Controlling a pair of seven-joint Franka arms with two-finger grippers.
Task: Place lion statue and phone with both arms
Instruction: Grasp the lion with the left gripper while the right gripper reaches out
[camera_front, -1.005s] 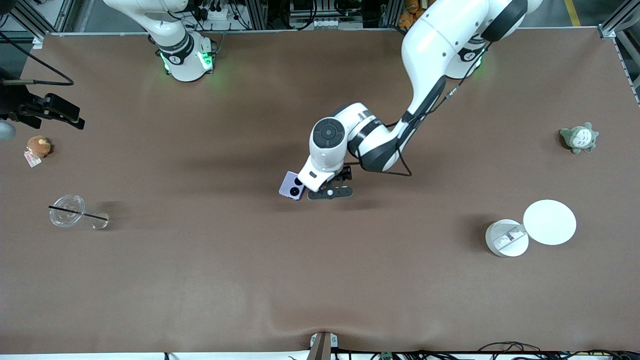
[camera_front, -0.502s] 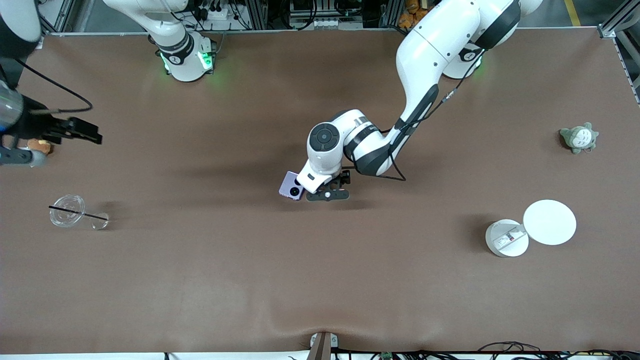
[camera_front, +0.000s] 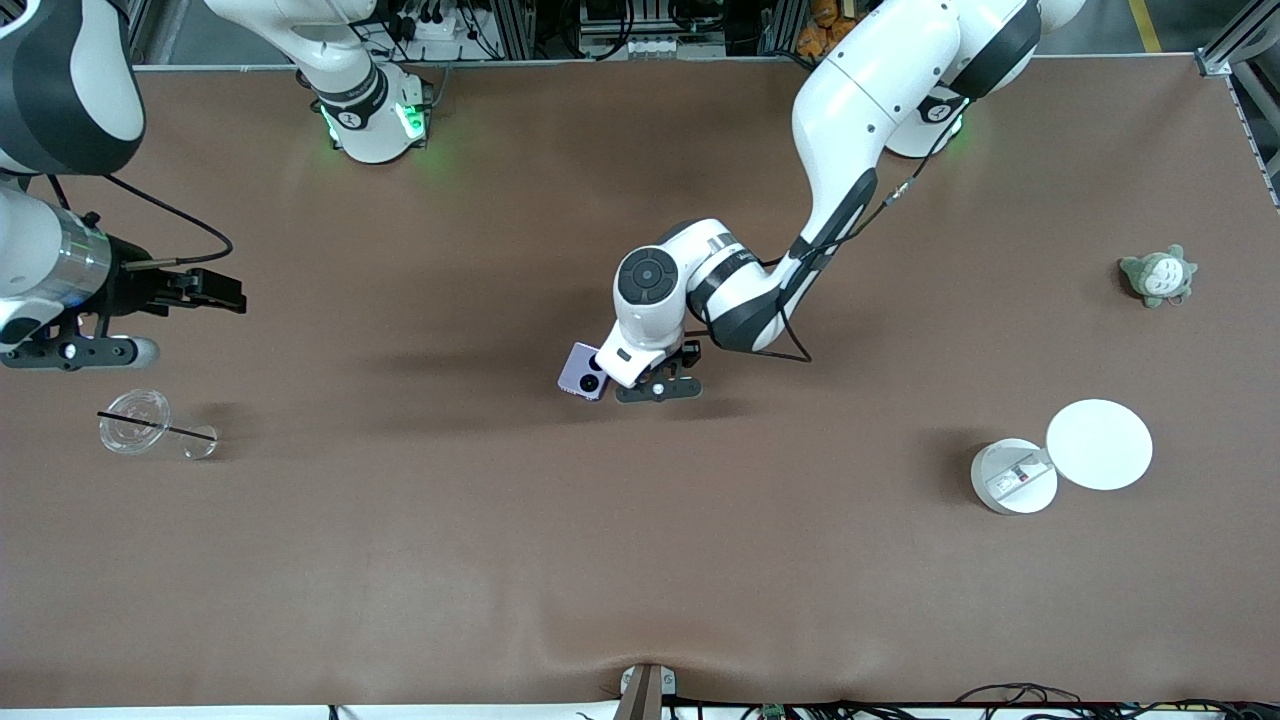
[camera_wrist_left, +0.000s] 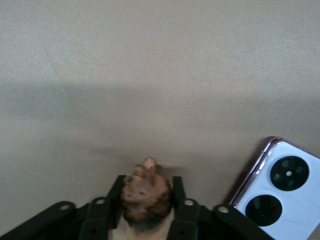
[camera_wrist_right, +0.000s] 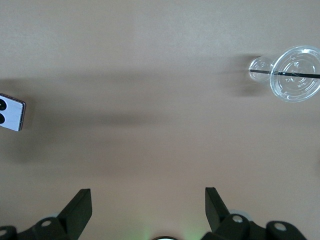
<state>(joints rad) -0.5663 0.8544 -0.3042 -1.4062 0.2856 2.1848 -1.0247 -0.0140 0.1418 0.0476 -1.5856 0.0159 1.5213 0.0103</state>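
My left gripper (camera_front: 655, 388) is low over the middle of the table and is closing on the lion statue (camera_wrist_left: 146, 196), a small brown figurine with a darker head, between the black fingers (camera_wrist_left: 178, 192). The front view hides the statue under the hand. The lilac phone (camera_front: 585, 372) lies flat on the table beside this gripper, on the side toward the right arm's end. It also shows in the left wrist view (camera_wrist_left: 280, 192), camera circles up. My right gripper (camera_front: 70, 352) is open and empty, up over the table's right-arm end (camera_wrist_right: 146, 200). The phone shows small in the right wrist view (camera_wrist_right: 10, 112).
A clear cup lid with a black straw (camera_front: 135, 420) and a small clear cup (camera_front: 200, 445) lie under the right gripper's area; the lid also shows in the right wrist view (camera_wrist_right: 295, 72). A grey-and-white plush (camera_front: 1158, 275), a white round box (camera_front: 1013, 477) and its lid (camera_front: 1098, 444) sit toward the left arm's end.
My right arm has swung in from the table's end toward the middle and now covers the orange-brown plush. My left gripper shifted slightly and is now closing on the lion statue beside the phone.
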